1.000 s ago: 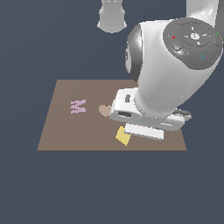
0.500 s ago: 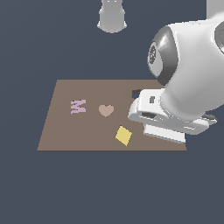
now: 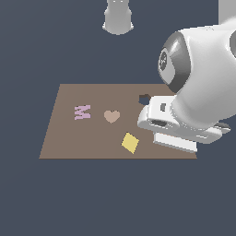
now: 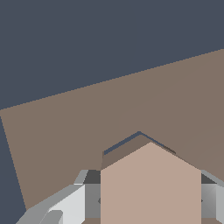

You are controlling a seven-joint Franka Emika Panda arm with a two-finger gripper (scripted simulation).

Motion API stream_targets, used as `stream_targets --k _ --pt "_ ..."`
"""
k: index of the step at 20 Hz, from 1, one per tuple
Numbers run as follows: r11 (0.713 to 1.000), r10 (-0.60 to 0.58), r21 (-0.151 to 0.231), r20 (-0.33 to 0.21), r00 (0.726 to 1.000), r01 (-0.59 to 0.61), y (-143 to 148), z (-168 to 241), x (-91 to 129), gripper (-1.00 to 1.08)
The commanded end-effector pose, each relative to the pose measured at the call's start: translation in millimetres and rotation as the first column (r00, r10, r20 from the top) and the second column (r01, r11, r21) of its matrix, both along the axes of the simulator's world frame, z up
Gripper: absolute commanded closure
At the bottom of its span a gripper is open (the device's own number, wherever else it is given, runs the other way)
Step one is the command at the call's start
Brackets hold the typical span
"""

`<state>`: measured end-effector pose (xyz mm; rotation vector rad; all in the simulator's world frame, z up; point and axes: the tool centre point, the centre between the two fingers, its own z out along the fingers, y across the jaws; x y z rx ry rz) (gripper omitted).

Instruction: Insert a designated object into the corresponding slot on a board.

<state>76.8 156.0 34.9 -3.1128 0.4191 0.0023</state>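
In the wrist view the designated object, a flat tan-pink hexagon piece (image 4: 151, 188), sits between my grey fingers (image 4: 65, 205), and my gripper (image 4: 148, 203) is shut on it. Just beyond the piece shows the slot's brown rim with a thin dark edge (image 4: 124, 148), very close to the piece. In the exterior view the brown board (image 3: 64, 143) lies flat, and the arm's white hand (image 3: 173, 124) hangs over the board's right part in that view, hiding the fingers and the piece. A dark hole (image 3: 144, 99) peeks out beside the hand.
A pink M piece (image 3: 82, 112), a tan heart (image 3: 111, 116) and a yellow diamond (image 3: 130, 143) lie on the board. A grey robot base (image 3: 118, 18) stands behind the board. The dark floor surrounds the board.
The arm has moved toward the exterior view's right across the board. The heart and diamond are now uncovered, and a dark hole shows beside the hand.
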Motion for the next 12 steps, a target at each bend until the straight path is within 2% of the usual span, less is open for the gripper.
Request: stream_targets --k 1,2,3,12 --pt "1.0 -0.002 0.0 0.0 1.0 0.002 -0.1 -4.4 0.4 1.08" --pt "1.0 -0.002 0.0 0.0 1.0 0.002 0.0 -4.8 0.5 1.08" --pt "1.0 -0.002 0.0 0.0 1.0 0.002 0.0 -4.8 0.5 -0.92" --pt "1.0 -0.002 0.0 0.0 1.0 0.002 0.0 -4.8 0.5 -0.92"
